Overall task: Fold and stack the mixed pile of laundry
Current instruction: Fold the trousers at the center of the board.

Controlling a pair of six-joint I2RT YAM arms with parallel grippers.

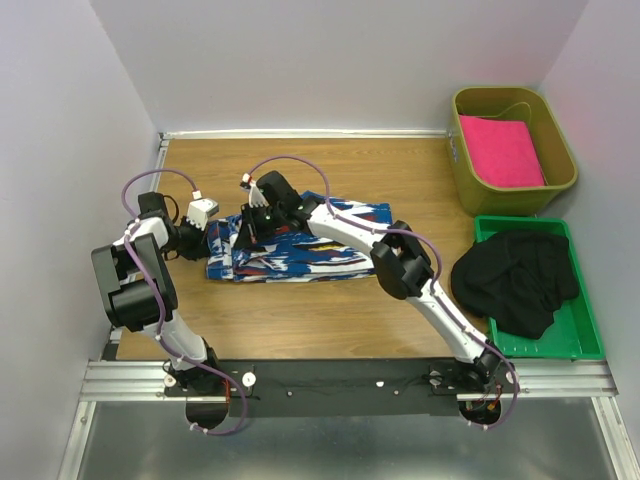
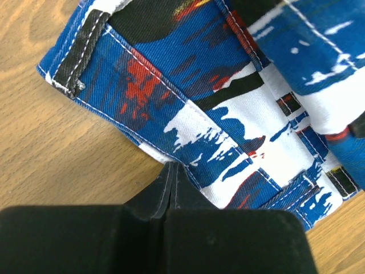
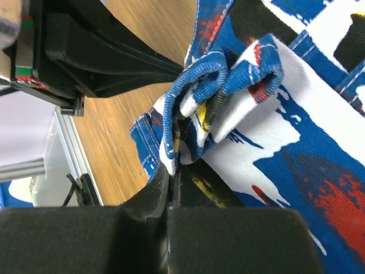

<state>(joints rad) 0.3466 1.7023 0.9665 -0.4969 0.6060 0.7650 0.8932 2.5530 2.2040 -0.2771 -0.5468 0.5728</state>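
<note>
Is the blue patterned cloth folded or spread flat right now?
Folded: blue cloth shows stacked layers; right gripper pinches its bunched edge.

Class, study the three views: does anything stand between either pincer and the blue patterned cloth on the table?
Nothing visible does. The right pincer is shut on a bunched fold of the blue patterned cloth. The left pincer has its closed tips right at the cloth's hem, with no other object between them.

A bright pink folded cloth (image 1: 500, 150) lay inside an olive bin (image 1: 510, 198) (far right corner of the wooden table (image 1: 300, 320)), with a green tray (image 1: 582, 335) just in front.
</note>
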